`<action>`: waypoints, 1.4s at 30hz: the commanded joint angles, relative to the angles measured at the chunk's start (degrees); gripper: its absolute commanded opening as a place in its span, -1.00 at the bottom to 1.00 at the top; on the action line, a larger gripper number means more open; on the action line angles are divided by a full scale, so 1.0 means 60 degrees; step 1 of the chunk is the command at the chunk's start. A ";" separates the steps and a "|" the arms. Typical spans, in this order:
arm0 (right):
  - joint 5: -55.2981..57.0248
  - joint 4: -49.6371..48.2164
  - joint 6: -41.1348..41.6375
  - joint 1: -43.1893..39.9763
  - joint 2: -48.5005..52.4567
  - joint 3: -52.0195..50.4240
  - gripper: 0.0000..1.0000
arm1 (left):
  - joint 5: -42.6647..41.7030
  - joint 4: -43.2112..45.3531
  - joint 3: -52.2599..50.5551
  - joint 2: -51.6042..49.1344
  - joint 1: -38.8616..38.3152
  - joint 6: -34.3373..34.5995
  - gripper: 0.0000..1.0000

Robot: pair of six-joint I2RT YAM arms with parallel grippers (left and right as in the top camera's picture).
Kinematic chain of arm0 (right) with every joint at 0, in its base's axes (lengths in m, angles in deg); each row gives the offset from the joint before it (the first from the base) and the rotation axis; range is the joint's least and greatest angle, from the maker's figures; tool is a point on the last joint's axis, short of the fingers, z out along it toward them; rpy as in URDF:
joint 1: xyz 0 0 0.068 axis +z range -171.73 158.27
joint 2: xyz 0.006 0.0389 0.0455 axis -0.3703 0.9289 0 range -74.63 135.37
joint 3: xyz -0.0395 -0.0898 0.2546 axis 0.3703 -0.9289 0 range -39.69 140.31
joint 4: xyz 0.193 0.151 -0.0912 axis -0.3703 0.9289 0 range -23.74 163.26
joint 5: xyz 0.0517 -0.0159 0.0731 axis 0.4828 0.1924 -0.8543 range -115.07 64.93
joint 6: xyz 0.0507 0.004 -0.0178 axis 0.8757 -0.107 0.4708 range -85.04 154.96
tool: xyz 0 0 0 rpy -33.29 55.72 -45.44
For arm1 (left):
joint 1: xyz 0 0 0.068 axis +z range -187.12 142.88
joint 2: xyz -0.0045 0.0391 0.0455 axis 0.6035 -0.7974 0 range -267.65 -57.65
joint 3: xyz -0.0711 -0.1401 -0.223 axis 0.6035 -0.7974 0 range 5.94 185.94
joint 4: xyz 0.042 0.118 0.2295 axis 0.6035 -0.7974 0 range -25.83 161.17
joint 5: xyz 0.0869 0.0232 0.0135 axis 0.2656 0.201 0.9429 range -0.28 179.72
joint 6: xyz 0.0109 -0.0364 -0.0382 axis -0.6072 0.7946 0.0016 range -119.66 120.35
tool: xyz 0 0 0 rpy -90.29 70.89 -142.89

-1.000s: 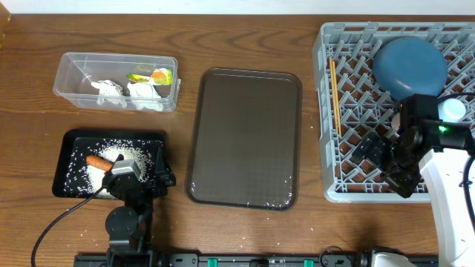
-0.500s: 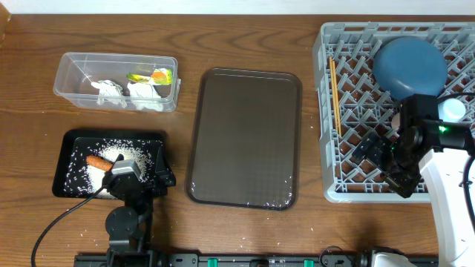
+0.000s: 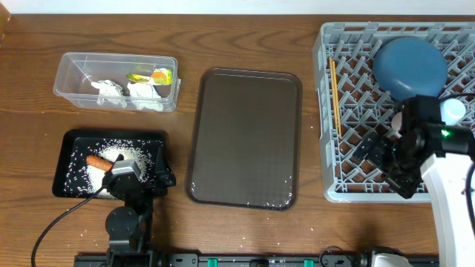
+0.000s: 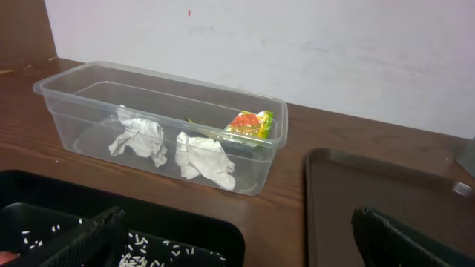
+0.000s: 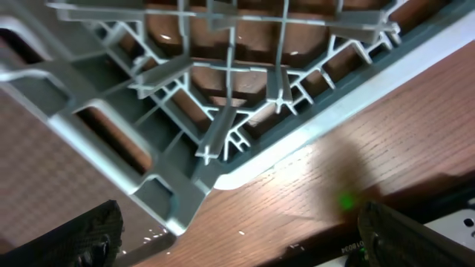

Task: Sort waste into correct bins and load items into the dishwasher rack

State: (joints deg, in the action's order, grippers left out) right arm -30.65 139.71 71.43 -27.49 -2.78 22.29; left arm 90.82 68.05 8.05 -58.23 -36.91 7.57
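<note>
Only overhead — chopsticks [image 3: 335, 93], plate [image 3: 410, 67], in rack [image 3: 321, 133]

We see a table [image 3: 245, 37] of dark brown wood filling nearly the whole overhead view, its grain running left to right. The surface has a mild sheen, and the light on it is soft and even, with only faint shadows. Along the far edge stands a plain white wall [image 4: 312, 52]; from above it shows as a thin pale strip. It bears faint scuffs and a tiny red mark [image 4: 188, 12] high up. At the far left a brown panel [image 4: 26, 30] meets the wall. In the right wrist view a small green glint [image 5: 345, 200] lies on the wood.
</note>
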 commanded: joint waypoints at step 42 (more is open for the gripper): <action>-0.0907 -1.1151 -0.1676 0.0412 -0.9799 -0.9224 0.99 | 0.0178 -0.0138 -0.0313 0.0058 0.0033 -0.0171 0.96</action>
State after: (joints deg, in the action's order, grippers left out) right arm -35.72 72.98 63.82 -25.30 -59.58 -31.39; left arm 91.24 68.27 7.94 -58.23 -36.89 7.52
